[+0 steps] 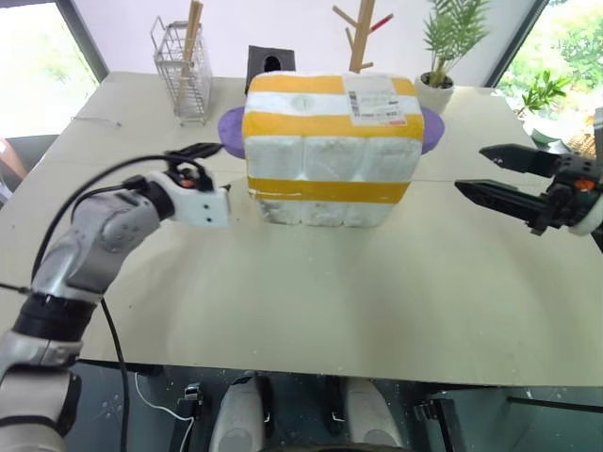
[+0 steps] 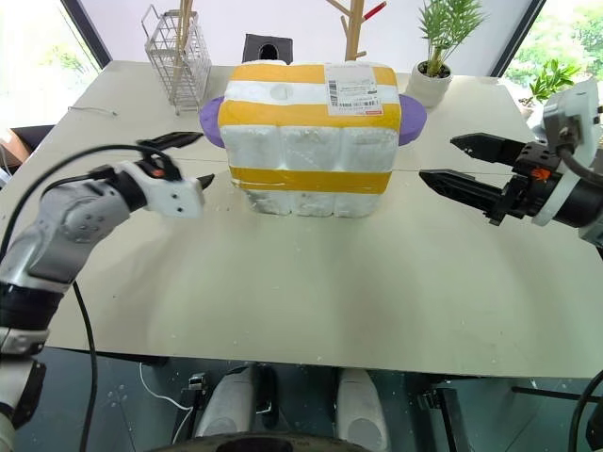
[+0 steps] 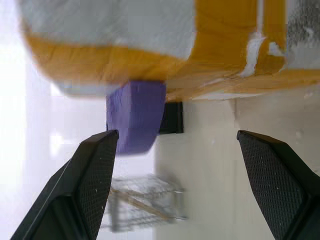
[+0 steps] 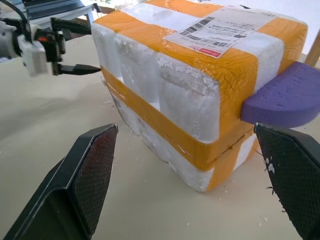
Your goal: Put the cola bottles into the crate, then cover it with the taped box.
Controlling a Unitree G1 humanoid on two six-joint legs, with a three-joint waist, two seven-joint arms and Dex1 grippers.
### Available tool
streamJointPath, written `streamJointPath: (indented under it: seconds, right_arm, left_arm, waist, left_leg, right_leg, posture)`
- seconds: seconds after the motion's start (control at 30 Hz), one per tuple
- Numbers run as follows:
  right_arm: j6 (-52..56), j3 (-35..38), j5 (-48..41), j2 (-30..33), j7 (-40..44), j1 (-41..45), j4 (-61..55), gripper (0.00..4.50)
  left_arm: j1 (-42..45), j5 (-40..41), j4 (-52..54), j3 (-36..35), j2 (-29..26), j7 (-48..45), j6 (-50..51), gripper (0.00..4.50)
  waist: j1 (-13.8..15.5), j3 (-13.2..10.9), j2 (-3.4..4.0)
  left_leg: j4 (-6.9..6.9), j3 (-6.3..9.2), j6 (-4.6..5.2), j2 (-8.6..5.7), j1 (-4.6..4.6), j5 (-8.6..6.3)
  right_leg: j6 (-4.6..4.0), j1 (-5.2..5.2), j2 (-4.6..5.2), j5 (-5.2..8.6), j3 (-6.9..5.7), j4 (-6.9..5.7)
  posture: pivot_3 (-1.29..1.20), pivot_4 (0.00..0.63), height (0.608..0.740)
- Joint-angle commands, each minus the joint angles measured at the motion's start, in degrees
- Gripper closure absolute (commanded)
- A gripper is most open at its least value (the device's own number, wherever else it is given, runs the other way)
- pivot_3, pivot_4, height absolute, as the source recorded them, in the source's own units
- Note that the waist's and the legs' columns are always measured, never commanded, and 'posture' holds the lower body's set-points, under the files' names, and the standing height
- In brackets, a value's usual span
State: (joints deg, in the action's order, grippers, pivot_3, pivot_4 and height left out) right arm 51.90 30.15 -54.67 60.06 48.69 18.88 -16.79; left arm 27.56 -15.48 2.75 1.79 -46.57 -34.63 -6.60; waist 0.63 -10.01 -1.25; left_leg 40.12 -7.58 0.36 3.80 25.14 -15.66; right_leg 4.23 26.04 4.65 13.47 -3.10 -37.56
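On a pale beige bench point(image 1: 311, 311), two robot arms flank a stack of white styrofoam, one on each side. Nearest the viewer, the left gripper point(image 1: 209, 176) sits just beside the stack's left face, its two black fingers spread apart and holding nothing. It points level toward the stack, with bare bench between its fingertips and the foam. The right gripper point(image 1: 499, 174) hangs a little farther off on the opposite side, also released and empty, its fingers aimed level at the stack's right face.

Between them stands the large hollow white styrofoam box with wide yellow tape bands and a white shipping label point(image 1: 332, 122). It rests upside-down over the low white styrofoam crate with one yellow tape band point(image 1: 325, 202), so the crate reads as the bottom layer under the cover. Whether the cola bottles sit inside cannot be told, since the cover hides the holes. The stack's long side runs left to right across the bench, so its short end faces each gripper.

The left gripper looks the nearer of the two. Judging by this, the covering step seems done or nearly done.

Behind the stack, a flat purple foam piece point(image 1: 231, 129) pokes out on both sides. Farther back stand a wire rack point(image 1: 182, 71), a black tissue box point(image 1: 269, 59) and a potted plant point(image 1: 443, 56).
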Motion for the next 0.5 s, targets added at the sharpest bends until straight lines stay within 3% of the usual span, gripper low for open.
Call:
streamJointPath:
  seconds: [0.03,0.1,0.2,0.3,0.5]
  right_arm:
    - [-1.95,1.34,1.27,1.00,1.02,0.49,1.09,0.00]
    - [-2.25,0.51,1.72,1.06,1.64,1.21,1.98,0.00]
    - [-2.95,-1.52,2.66,1.24,2.87,3.28,4.05,0.00]
    - [-3.60,-3.55,3.80,1.55,4.45,5.05,6.07,0.00]
    - [-4.62,-6.50,5.80,1.40,6.86,7.44,7.79,0.00]
  left_arm:
    - [1.59,27.64,7.84,-14.32,2.47,-8.51,32.16,0.54]
    - [6.52,42.83,6.95,-21.85,2.35,-10.73,51.70,0.54]
    - [7.59,55.54,6.04,-27.07,-4.54,-22.53,60.27,0.54]
    - [7.67,57.84,4.03,-26.46,-10.22,-29.02,59.82,0.54]
    - [10.58,56.29,-0.91,-21.28,-15.75,-35.64,55.50,0.54]
  waist:
    - [0.04,0.00,0.00]
    - [0.07,-0.01,-0.01]
    - [-0.38,-0.02,-0.03]
    - [-1.01,0.00,0.00]
    - [-1.19,0.00,0.02]
  left_leg:
    - [0.03,0.04,-0.03,0.01,-0.01,0.02]
    - [0.03,0.10,-0.05,-0.01,-0.07,0.03]
    - [0.02,0.18,-0.06,-0.03,-0.34,0.03]
    - [-0.11,0.10,0.03,-0.04,-0.93,-0.04]
    - [-0.17,0.12,0.04,-0.06,-0.99,-0.05]
  right_leg:
    - [0.00,-0.03,-0.01,0.00,-0.01,-0.01]
    - [0.02,-0.14,-0.01,0.01,-0.01,-0.01]
    - [0.08,-0.48,-0.03,0.05,-0.05,0.05]
    - [0.13,-0.97,-0.02,0.14,-0.03,0.18]
    - [0.10,-1.07,-0.02,0.14,-0.04,0.25]
  posture:
    - [0.00,0.150,0.740]
    - [0.00,0.150,0.740]
    - [0.00,0.150,0.740]
    - [0.00,0.150,0.740]
    - [0.00,0.150,0.740]
